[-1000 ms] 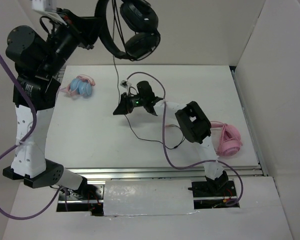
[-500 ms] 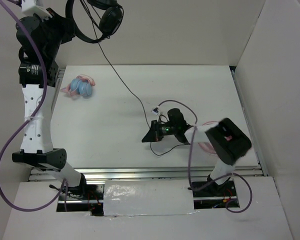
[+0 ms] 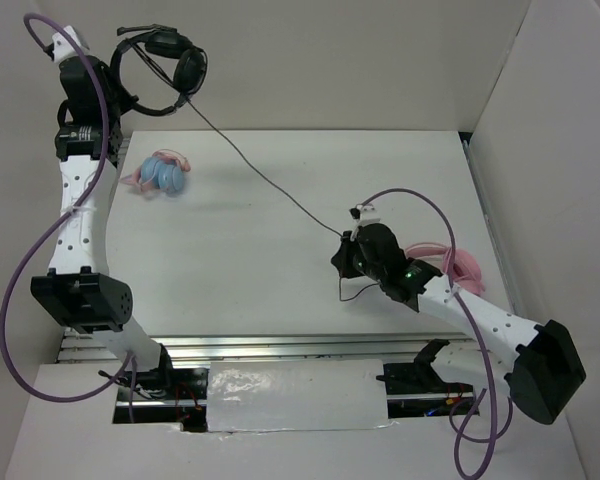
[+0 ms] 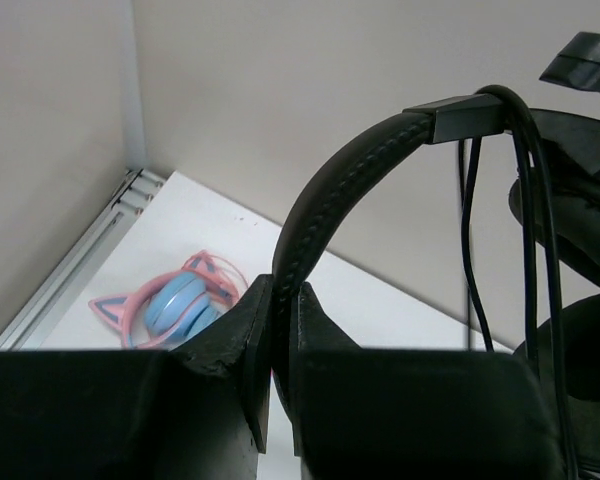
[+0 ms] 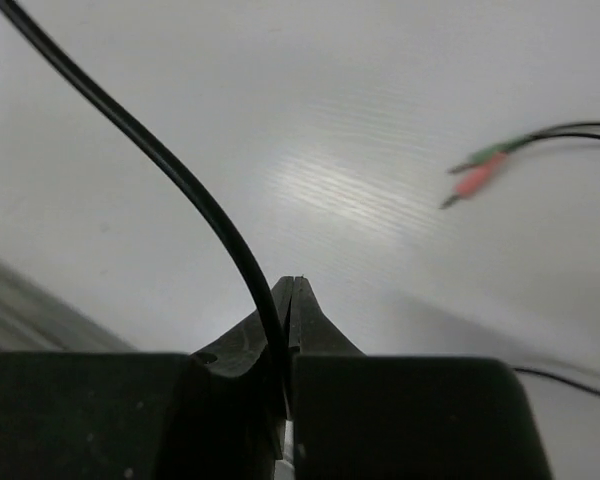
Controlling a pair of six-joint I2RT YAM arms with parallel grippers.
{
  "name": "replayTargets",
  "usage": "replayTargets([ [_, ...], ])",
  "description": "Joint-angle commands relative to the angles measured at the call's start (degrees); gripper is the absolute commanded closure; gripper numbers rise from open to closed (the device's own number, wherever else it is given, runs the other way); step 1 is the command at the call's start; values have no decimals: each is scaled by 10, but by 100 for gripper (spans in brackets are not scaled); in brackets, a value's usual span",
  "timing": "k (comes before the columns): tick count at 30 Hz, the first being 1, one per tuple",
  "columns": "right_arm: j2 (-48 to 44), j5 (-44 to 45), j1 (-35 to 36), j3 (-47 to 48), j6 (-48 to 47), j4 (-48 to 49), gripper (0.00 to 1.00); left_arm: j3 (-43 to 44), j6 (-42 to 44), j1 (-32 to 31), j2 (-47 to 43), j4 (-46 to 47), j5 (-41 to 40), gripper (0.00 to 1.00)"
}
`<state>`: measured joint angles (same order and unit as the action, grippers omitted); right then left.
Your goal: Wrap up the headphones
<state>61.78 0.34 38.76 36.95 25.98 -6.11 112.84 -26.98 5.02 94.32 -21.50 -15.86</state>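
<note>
The white table (image 3: 280,200) takes up most of the space, with the two arms standing at its near edge. The left arm reaches high over the far left corner, and its left gripper (image 4: 283,305) is clenched on the padded headband of the black headphones (image 3: 175,65), holding them in the air well above the tabletop. The right gripper (image 5: 292,285) sits low near the middle right of the table, pinched tight on the thin black cable (image 3: 270,185), which runs taut and diagonally between the two arms. Pink headphones (image 3: 460,265) lie just beyond the right arm. Light blue and pink cat-ear headphones (image 3: 160,175) rest at the far left. Small green and pink plugs (image 5: 475,175) lie on the table ahead of the right gripper.
</note>
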Motion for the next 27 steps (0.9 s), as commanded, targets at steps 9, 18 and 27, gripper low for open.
replayTargets([
  [9, -88, 212, 14, 98, -44, -156, 100, 16, -41, 19, 27, 8, -87, 100],
  [18, -105, 376, 98, 206, -173, -140, 100, -91, -12, -74, 39, 0, -201, 100],
  [27, -133, 406, 107, 286, -377, -14, 100, -282, 137, -196, 28, 107, -146, 100],
])
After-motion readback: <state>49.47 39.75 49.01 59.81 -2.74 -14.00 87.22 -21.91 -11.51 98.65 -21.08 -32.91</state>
